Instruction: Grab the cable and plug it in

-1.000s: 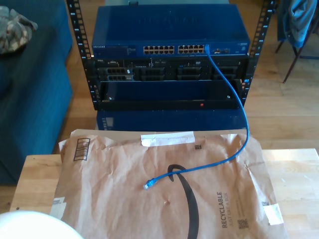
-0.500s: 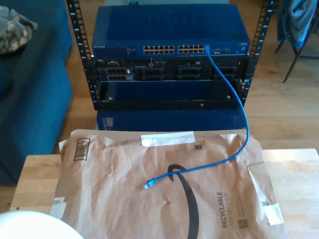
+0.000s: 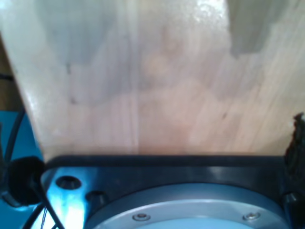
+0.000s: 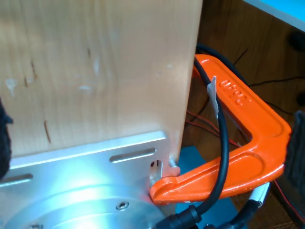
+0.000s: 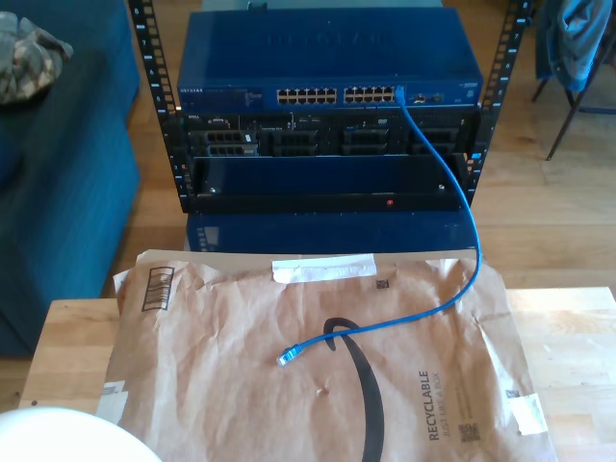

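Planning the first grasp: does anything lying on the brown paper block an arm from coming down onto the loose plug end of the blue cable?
Probably not. The cable's loose plug lies alone on the brown paper, with nothing on or beside it, so the way down looks free.

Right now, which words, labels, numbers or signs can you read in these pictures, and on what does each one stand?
"RECYCLABLE": printed in black on the brown paper mailer, toward the exterior view's right.
"JUST LIKE A BOX": smaller line beside it, only barely readable.
Barcode label on the mailer: too small to read.
White labels on the blue switch: too blurred to read.
Raised lettering on the orange clamp: too blurred to read.
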### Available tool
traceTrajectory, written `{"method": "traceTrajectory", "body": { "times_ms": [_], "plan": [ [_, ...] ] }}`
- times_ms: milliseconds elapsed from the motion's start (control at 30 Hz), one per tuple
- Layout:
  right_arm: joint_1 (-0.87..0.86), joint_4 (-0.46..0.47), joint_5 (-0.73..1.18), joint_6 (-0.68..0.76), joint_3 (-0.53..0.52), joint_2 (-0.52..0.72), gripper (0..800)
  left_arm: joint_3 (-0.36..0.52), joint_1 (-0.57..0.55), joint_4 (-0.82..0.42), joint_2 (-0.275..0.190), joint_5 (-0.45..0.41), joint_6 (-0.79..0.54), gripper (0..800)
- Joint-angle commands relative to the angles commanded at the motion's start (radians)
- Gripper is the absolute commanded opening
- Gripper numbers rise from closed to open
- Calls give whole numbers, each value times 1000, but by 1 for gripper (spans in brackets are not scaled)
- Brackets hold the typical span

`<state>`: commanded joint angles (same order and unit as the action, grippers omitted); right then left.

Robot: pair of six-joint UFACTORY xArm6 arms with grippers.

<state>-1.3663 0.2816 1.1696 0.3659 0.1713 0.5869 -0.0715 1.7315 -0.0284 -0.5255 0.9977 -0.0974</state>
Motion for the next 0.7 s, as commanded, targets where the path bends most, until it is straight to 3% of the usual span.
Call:
{"method": "traceTrajectory", "body": {
  "times_ms": [267, 700],
  "plan": [
    [2, -43, -135, -9, -68, 0, 798, 0, 0, 0, 0, 0, 0, 800],
    [3, -38, -206, -63, -98, 5, 797, 0, 0, 0, 0, 0, 0, 800]
  ]
}}
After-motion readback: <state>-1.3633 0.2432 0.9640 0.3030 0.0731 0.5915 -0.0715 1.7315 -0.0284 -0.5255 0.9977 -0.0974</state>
